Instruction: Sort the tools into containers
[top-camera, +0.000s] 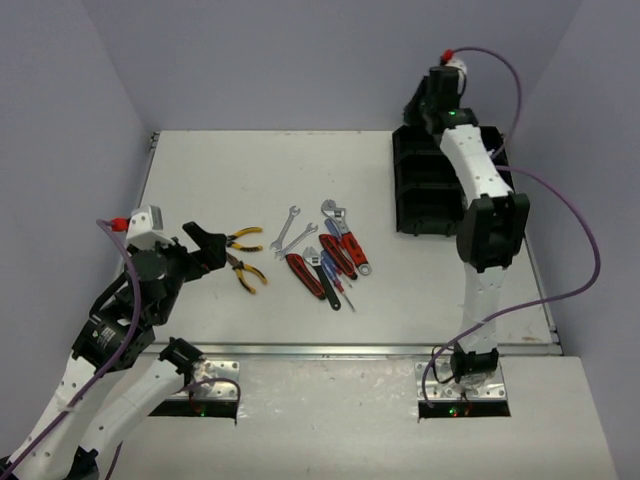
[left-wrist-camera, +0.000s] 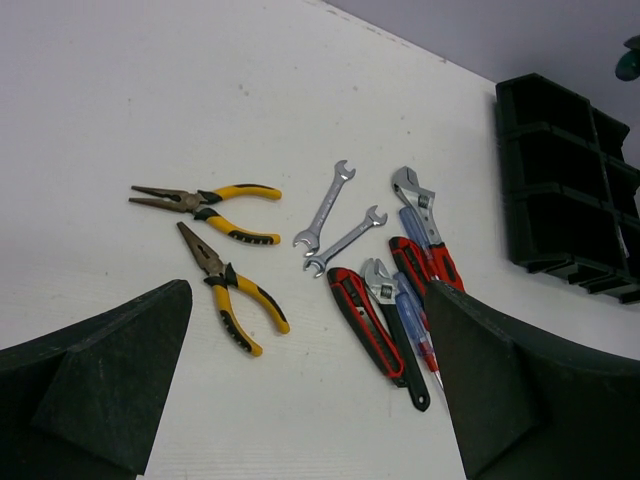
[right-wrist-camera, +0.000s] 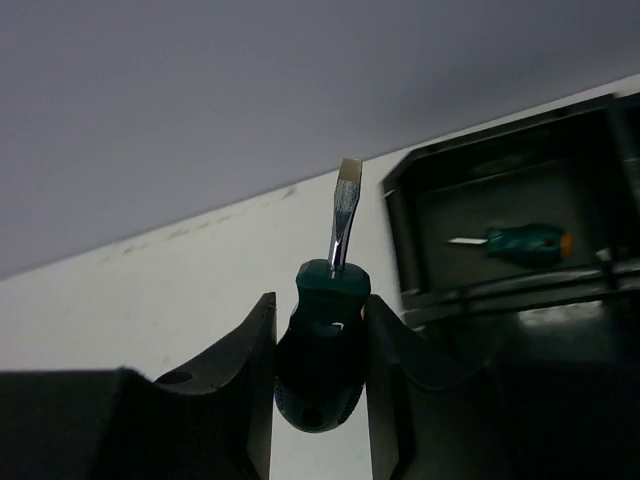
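Note:
My right gripper (right-wrist-camera: 320, 312) is shut on a green stubby screwdriver (right-wrist-camera: 322, 345), blade pointing up, beside the far left corner of the black organiser tray (right-wrist-camera: 400, 235). Another green screwdriver (right-wrist-camera: 522, 245) lies in that corner compartment. In the top view the right gripper (top-camera: 438, 100) hangs at the tray's (top-camera: 412, 190) far end. My left gripper (top-camera: 205, 245) is open and empty, just left of two yellow-handled pliers (left-wrist-camera: 208, 200) (left-wrist-camera: 234, 297). Two silver wrenches (left-wrist-camera: 327, 205), red-handled tools (left-wrist-camera: 362, 318), a black-handled adjustable wrench (left-wrist-camera: 393, 320) and a blue screwdriver (left-wrist-camera: 415, 325) lie mid-table.
The tools lie in a loose cluster (top-camera: 320, 255) between the two arms. The tray stands at the right back of the white table, near the purple side wall. The right arm's cable (top-camera: 575, 215) loops over the table's right edge.

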